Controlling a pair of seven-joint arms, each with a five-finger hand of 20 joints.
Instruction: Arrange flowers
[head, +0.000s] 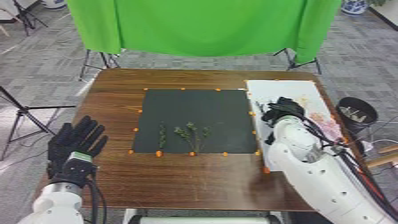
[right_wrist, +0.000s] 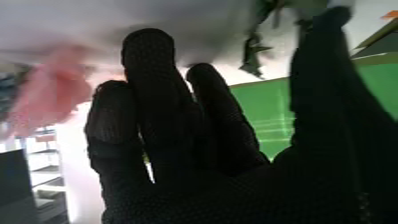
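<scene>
In the head view, my right hand (head: 282, 108) is over the white sheet on the table's right side. Green stems (head: 261, 106) lie on the sheet just left of it. The right wrist view has my right hand (right_wrist: 191, 125) with fingers straight and thumb apart; a dark green leafy stem (right_wrist: 253, 52) hangs between fingers and thumb, not gripped. Beyond the fingers is a pink flower bunch (right_wrist: 55, 90). My left hand (head: 78, 140) is held up at the table's left, fingers spread. On the dark mat (head: 194, 105) lie a slim sprig (head: 162, 136) and a branching sprig (head: 193, 134).
The white sheet (head: 282, 86) runs along the table's right edge with pale pink flowers (head: 327, 125) on it. Orange markers (head: 160, 154) ring the mat. A black bin (head: 357, 111) stands right of the table (head: 200, 187); a green cloth (head: 200, 25) hangs behind.
</scene>
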